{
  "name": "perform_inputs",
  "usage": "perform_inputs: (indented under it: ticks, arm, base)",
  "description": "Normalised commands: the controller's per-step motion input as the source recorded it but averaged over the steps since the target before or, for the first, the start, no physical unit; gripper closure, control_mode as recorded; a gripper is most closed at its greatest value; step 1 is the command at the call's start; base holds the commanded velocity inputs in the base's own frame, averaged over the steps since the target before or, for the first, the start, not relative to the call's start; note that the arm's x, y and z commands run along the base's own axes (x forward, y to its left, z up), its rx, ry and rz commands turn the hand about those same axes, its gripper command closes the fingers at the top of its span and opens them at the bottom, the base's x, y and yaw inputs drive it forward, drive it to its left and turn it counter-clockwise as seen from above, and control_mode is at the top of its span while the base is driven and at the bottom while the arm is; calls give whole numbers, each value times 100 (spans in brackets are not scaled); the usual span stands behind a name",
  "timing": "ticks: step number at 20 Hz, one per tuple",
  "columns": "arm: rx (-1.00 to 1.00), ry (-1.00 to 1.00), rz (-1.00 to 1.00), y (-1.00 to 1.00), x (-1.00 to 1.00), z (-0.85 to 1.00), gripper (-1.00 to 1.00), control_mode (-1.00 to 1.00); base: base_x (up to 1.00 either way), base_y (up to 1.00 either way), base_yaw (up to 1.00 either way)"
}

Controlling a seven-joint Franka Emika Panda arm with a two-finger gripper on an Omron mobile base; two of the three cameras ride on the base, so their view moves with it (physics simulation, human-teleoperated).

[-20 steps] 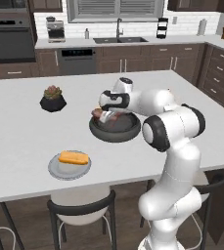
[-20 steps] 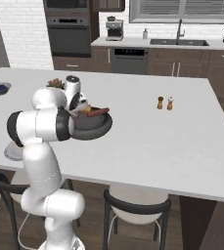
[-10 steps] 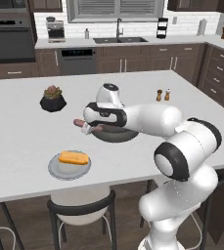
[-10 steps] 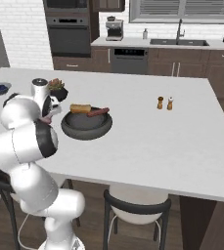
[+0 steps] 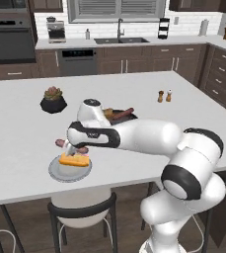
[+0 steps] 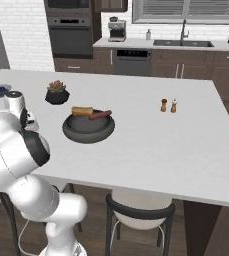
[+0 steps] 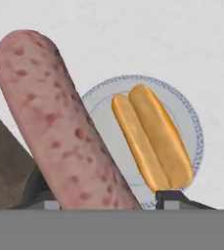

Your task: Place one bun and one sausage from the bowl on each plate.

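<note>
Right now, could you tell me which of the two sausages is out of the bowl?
The sausage held in the gripper above the pale grey plate; the other sausage lies in the dark bowl.

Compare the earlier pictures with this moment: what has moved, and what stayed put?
The gripper carried one sausage out of the bowl leftward to above the pale grey plate, gripping it throughout. That plate's bun, and the bun and sausage left in the bowl, stayed put.

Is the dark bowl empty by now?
No. The dark bowl holds one bun and one sausage, lying against its far rim.
</note>
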Motion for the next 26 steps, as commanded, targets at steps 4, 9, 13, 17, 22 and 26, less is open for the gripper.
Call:
perform_inputs:
  ticks: [4, 9, 13, 17, 22, 26]
  arm:
    - [-7, 5, -4, 42, -12, -57, 100, -100]
    - [-11, 0, -8, 18, 24, -64, 100, -100]
    - [-6, 0, -10, 8, 30, -46, 100, -100]
    - [0, 0, -12, 6, 28, -21, 100, -100]
    - [-2, 0, -13, 3, 17, -30, -100, -100]
    - [-2, -1, -10, 0, -3, -3, -100, -100]
  base:
    - [0, 0, 0]
    - [0, 0, 0]
    - [0, 0, 0]
    - [0, 0, 0]
    - [0, 0, 0]
    - [0, 0, 0]
